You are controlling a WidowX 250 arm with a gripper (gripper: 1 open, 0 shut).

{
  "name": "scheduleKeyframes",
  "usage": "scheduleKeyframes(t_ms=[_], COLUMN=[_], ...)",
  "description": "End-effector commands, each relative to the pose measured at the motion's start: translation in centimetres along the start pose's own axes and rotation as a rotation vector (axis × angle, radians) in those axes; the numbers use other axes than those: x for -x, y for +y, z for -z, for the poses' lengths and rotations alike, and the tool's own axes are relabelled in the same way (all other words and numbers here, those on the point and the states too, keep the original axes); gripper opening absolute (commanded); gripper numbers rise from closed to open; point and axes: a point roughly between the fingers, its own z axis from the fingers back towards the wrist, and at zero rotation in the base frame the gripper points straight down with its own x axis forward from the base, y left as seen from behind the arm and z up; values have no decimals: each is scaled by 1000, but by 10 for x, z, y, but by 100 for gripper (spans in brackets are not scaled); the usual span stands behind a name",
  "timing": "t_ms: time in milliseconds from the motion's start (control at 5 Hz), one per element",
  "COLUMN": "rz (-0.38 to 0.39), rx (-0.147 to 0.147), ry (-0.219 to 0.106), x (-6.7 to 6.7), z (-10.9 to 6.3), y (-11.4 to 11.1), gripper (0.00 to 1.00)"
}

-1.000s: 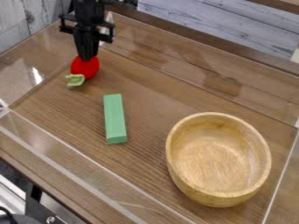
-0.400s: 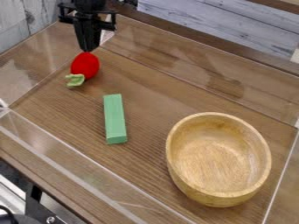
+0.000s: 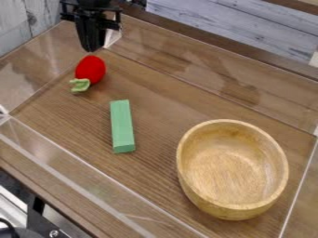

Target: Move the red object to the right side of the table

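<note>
- Camera view: the tabletop (image 3: 187,84) stretches from the clear acrylic walls at the left to the wooden bowl (image 3: 232,168) at the lower right; measured from that bowl, nearly everything else sits up and to the left.
- End effector (image 3: 92,42): 1 second ago it was down on the red object; now it has lifted clear and holds nothing. How far its jaws are parted I cannot tell.
- Green block (image 3: 122,125) lies left of the bowl, between the bowl and the fruit.
- Red object (image 3: 89,68) rests on the tabletop far up-left of the bowl, just below the end effector, not touching it.
- Judgement: the fruit lies on the left side, so the move is undone; a fresh grasp seems needed.
</note>
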Motion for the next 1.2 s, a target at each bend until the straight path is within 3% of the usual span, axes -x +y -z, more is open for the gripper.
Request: scheduleKeyframes(t_ms=[0,200,400,600,800,1000], rz=[-18,-40,-31,-22,-12,7], rx=[-37,-38,-46,-53,-58,-50], ry=[-72,-67,-59,-53,-49,-61], x=[2,3,-3,-7,-12,-14], z=[-24,-22,-6,6,14,8], y=[0,-3,7,17,21,17], gripper=[100,0,100,0,0,0])
